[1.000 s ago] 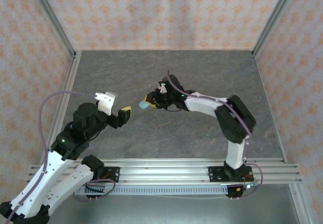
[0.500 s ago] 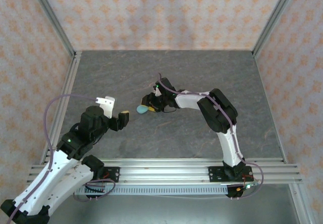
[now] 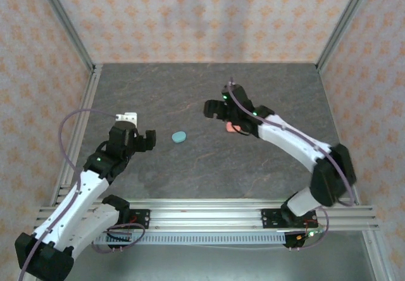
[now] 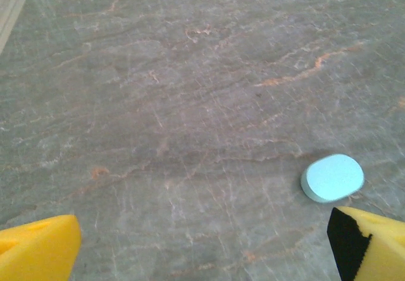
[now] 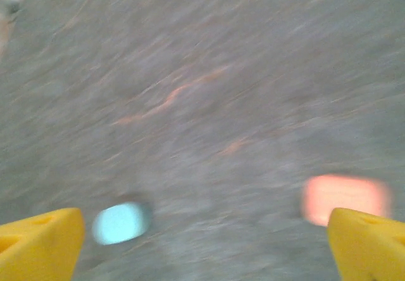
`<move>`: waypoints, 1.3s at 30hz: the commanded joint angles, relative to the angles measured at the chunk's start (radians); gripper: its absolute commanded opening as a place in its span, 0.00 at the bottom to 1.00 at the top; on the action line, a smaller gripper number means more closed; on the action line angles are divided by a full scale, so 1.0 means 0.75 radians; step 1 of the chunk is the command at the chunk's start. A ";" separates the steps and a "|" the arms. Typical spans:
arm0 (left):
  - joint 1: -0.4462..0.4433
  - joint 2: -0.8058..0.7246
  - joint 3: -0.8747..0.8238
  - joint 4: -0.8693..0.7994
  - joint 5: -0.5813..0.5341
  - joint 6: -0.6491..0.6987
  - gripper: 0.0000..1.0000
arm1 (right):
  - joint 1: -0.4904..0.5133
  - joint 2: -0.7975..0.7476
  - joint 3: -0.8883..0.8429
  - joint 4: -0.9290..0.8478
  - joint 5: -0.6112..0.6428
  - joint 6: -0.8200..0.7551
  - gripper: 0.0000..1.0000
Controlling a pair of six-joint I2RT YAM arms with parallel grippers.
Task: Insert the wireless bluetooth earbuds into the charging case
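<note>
Setting: grey stone-look counter (image 3: 158, 91) inside a metal-framed cell with patterned pink walls (image 3: 202, 15).
Light-blue case (image 3: 180, 137): lies flat on the counter between the two arms, untouched. It looks shut.
Salmon-red case (image 3: 231, 128): on the counter, partly under the right arm.
Earbuds: cannot tell where they are.
Left hand (image 4: 202, 230): spread wide, empty, with the blue case well below and beyond the pads.
Right hand (image 5: 202, 230): spread wide, empty (this view is motion-blurred).
Handling, judged: a light, stiff, smooth plastic pebble, probably slippery and low to the counter. Pinch it across its narrow sides, close to the surface, or it may skate off.
Change since a second ago: the right hand then held the blue case aloft. Now the case is set down and that hand has let go and drawn away toward the salmon-red one. The left hand has pulled back and opened further.
</note>
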 commanded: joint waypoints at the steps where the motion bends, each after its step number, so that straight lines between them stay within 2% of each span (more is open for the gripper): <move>1: 0.013 0.046 -0.086 0.233 -0.130 0.114 1.00 | -0.052 -0.161 -0.205 -0.012 0.612 -0.204 0.99; 4: 0.027 0.134 -0.148 0.374 -0.270 0.168 1.00 | -0.199 -0.345 -0.403 0.111 0.693 -0.282 0.99; 7: 0.063 0.201 -0.221 0.537 -0.333 0.182 1.00 | -0.335 -0.498 -0.612 0.287 0.708 -0.361 0.99; 11: 0.124 0.212 -0.370 0.820 -0.344 0.168 1.00 | -0.380 -0.660 -1.032 0.859 0.695 -0.675 0.99; 13: 0.156 0.210 -0.429 0.928 -0.344 0.172 1.00 | -0.418 -0.695 -1.156 1.034 0.673 -0.672 0.99; 16: 0.216 0.235 -0.493 1.060 -0.300 0.184 1.00 | -0.483 -0.693 -1.231 1.106 0.602 -0.595 0.99; 21: 0.266 0.354 -0.500 1.252 -0.190 0.216 1.00 | -0.563 -0.503 -1.291 1.396 0.495 -0.544 0.99; 25: 0.266 0.493 -0.424 1.279 -0.120 0.223 1.00 | -0.592 -0.302 -1.230 1.542 0.424 -0.569 1.00; 27: 0.266 0.572 -0.374 1.296 -0.081 0.219 1.00 | -0.597 -0.184 -1.202 1.665 0.420 -0.618 1.00; 29: 0.265 0.640 -0.341 1.342 -0.049 0.215 1.00 | -0.604 -0.111 -1.166 1.692 0.428 -0.656 1.00; 33: 0.265 0.749 -0.252 1.326 -0.018 0.298 1.00 | -0.662 0.100 -1.182 1.949 0.437 -0.607 1.00; 35: 0.266 0.782 -0.267 1.409 -0.026 0.323 1.00 | -0.686 0.108 -1.187 1.911 0.406 -0.569 1.00; 37: 0.267 0.823 -0.285 1.476 -0.058 0.316 1.00 | -0.694 0.171 -1.175 1.991 0.409 -0.577 1.00; 39: 0.267 0.853 -0.297 1.519 -0.049 0.323 1.00 | -0.697 0.126 -1.114 1.795 0.373 -0.571 1.00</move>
